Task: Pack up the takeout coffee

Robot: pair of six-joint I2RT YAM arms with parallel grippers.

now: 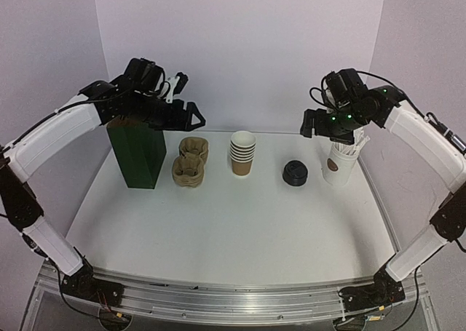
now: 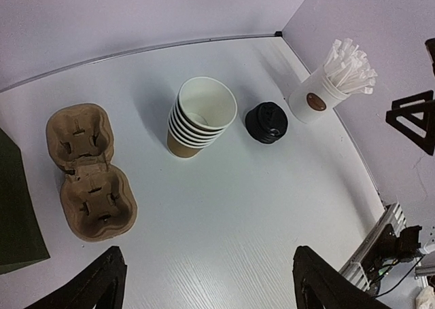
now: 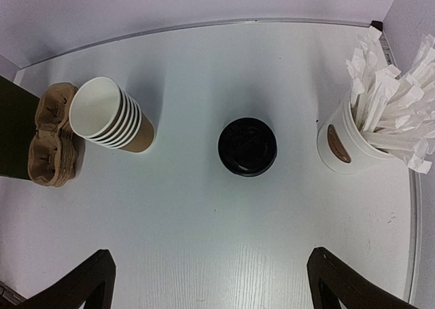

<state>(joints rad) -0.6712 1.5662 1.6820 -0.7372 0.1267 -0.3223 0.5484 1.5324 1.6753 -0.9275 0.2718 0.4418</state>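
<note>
from above, the left arm is rising from its base with the elbow pushed out to the left and the forearm leaning inward. the left gripper (image 1: 184, 102) is hanging high over the top of a dark green paper bag (image 1: 138, 156), which is standing upright at the back left of the table (image 1: 233, 229). its jaws are standing wide apart, holding nothing. the right arm is bending in from the right in the same arch. the right gripper (image 1: 313, 124) is hovering above and just left of a white cup of wrapped sticks (image 1: 340, 164), its jaws also spread and gripping nothing. the black lid (image 1: 295, 172) is sitting low on the table between that white cup and a stack of brown paper cups (image 1: 242, 156), apart from both grippers. a pulp cup carrier (image 1: 191, 160) is lying just beside the bag.

the left wrist camera is looking down, its two dark fingertips (image 2: 92, 285) framing the bottom edge far apart over bare table. the black lid (image 2: 266, 122) is lying just right of the stack, well ahead of the fingers, and the carrier is lying to the left.

the right wrist camera is showing its fingertips (image 3: 81, 285) splayed at the bottom corners. the black lid (image 3: 247, 147) is lying ahead between them, touching neither. no cup is standing under the lid.
</note>
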